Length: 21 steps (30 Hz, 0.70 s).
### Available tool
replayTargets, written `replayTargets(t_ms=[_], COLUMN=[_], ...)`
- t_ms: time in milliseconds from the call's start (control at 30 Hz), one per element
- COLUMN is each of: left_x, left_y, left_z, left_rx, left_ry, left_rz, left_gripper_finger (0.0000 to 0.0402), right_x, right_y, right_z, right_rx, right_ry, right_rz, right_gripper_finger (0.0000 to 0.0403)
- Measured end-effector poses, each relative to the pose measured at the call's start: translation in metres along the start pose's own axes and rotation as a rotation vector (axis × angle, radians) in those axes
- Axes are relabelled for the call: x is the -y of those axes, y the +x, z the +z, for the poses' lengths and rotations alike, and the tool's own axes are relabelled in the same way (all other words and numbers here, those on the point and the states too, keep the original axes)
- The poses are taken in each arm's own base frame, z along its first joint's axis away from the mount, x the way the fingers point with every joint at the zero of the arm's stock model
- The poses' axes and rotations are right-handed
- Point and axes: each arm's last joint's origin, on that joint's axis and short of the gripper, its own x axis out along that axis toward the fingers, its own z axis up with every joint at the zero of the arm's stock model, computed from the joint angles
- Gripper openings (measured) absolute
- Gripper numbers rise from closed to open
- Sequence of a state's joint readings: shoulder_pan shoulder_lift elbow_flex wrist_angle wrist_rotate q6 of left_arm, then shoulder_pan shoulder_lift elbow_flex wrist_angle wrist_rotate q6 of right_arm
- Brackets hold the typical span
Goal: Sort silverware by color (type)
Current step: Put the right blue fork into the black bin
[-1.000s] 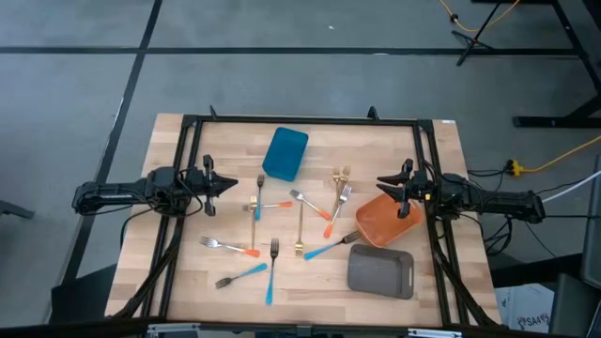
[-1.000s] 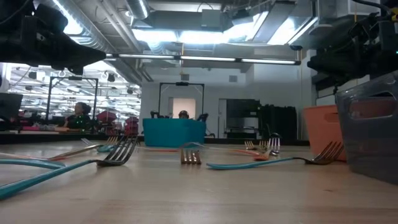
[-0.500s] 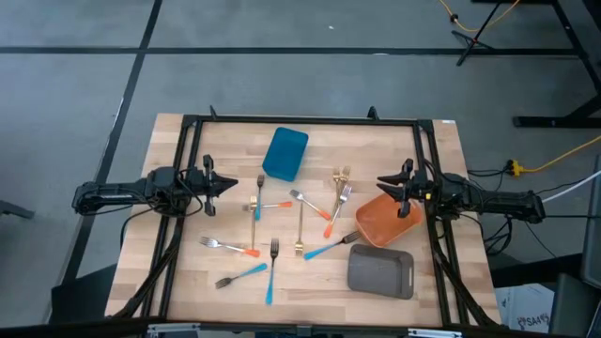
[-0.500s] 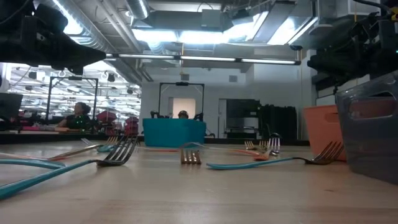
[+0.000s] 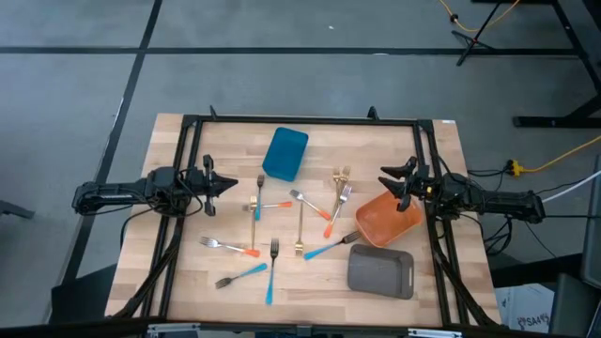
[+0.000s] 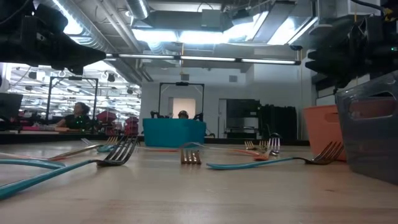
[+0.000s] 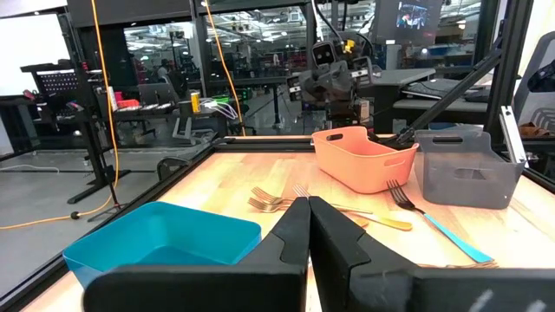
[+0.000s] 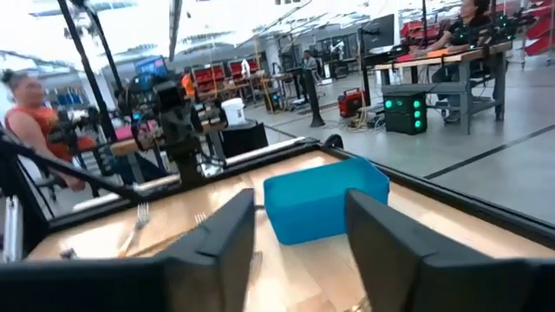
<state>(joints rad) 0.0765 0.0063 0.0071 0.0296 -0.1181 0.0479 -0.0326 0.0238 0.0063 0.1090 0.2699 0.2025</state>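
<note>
Several slim forks lie flat and scattered on the middle of the wooden table: blue-handled ones (image 5: pixel 331 246) (image 5: pixel 249 272), orange-handled ones (image 5: pixel 329 212) (image 5: pixel 228 246) and gold ones (image 5: pixel 300 225) (image 5: pixel 258 203). My left gripper (image 5: pixel 222 184) (image 7: pixel 308 217) hovers shut near the table's left side, pointing at the forks. My right gripper (image 5: pixel 391 184) (image 8: pixel 299 227) is open and hovers over the far left corner of the orange container (image 5: pixel 387 219). Neither gripper touches anything.
A blue container (image 5: pixel 285 153) (image 7: pixel 165 238) stands at the far middle. A grey container (image 5: pixel 380 270) (image 6: pixel 370 124) stands near the right front, beside the orange one (image 7: pixel 360 156). A black frame (image 5: pixel 300 120) rims the table. People sit in the room beyond (image 8: pixel 26 113).
My right gripper has shifted slightly toward the table's far edge above the orange container. The forks and containers have stayed where they were.
</note>
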Motion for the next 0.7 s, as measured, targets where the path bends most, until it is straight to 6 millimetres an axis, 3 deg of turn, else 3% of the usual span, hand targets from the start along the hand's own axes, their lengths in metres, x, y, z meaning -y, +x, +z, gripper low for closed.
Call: replayTargets(t_ms=[300,700], left_x=[0.0,0.0], left_y=[0.0,0.0], left_z=[0.0,0.0], left_rx=[0.0,0.0], left_ry=[0.0,0.0], left_rz=[0.0,0.0], left_gripper_finger=[0.0,0.0], right_x=[0.0,-0.006], right_y=[0.0,-0.003], right_z=[0.002,0.024], right_rx=[0.022,0.155], right_ry=[0.009,0.04], right_rz=[0.005,0.093], right_gripper_finger=[0.028,0.0291])
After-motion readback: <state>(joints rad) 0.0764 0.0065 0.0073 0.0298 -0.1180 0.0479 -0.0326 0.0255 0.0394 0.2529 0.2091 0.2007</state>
